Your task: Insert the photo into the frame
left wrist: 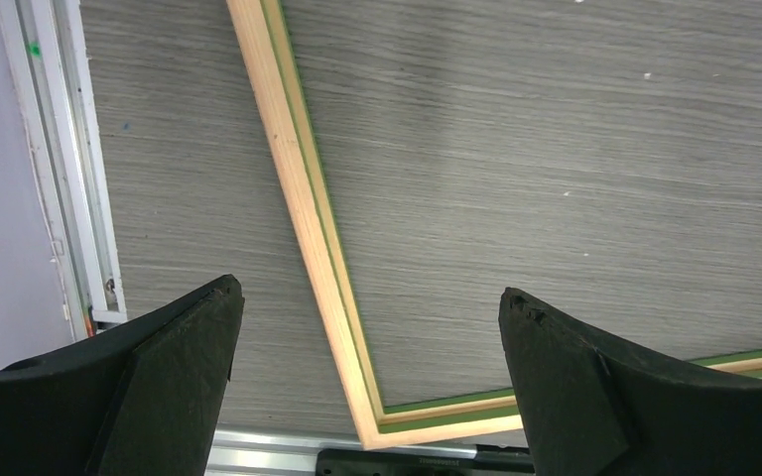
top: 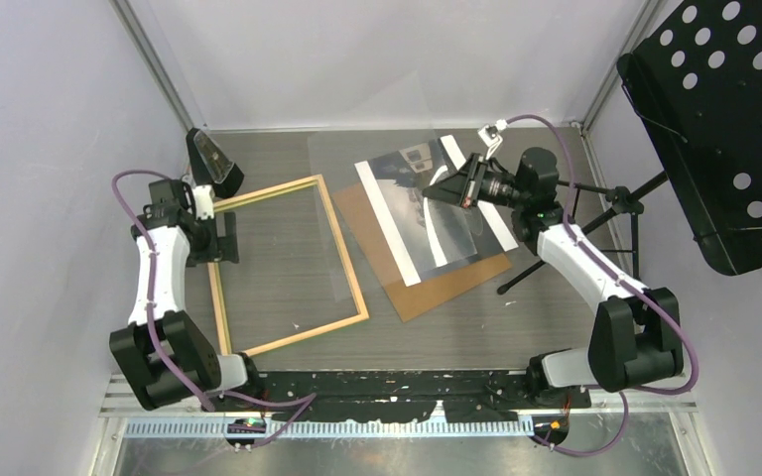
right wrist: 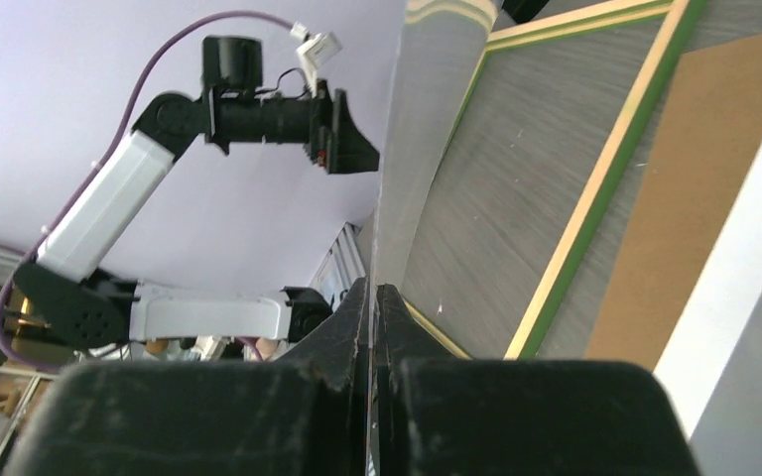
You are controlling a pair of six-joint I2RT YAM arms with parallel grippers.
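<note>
**Wood-and-green frame (top: 298, 335) lying flat, photo (top: 437, 243) sitting off to its right**

Starting at the near edge: the frame is lying flat on the left half of the grey table (top: 476, 332). The pale wood side is facing up and a strip of green is showing along the inner edge. It's sitting a bit skewed, with its near-left corner close to the table's front rim.

The left gripper (left wrist: 369, 294) is hanging over the frame's left rail and pointing down. Its fingers (left wrist: 174, 387) are spread as wide as they go and aren't gripping anything. In its wrist view the rail is running right between them.

Further back and to the right, the photo is lying on a brown board (top: 446, 288), outside the frame and just beside its right rail. It's showing as a grey misty print with white bands running down two sides. The board is poking out past it on the near side.

The right gripper (right wrist: 372, 293) is hovering over the far part of the photo. Its fingers are pinching all the way together on the edge of a thin, clear-looking sheet (right wrist: 402, 178). That sheet is rising away from the fingers, while the photo's white band is lying flat off to the side. From the top camera the sheet is only showing as a faint outline.

A black perforated stand (top: 724, 129) is standing at the far right.
</note>
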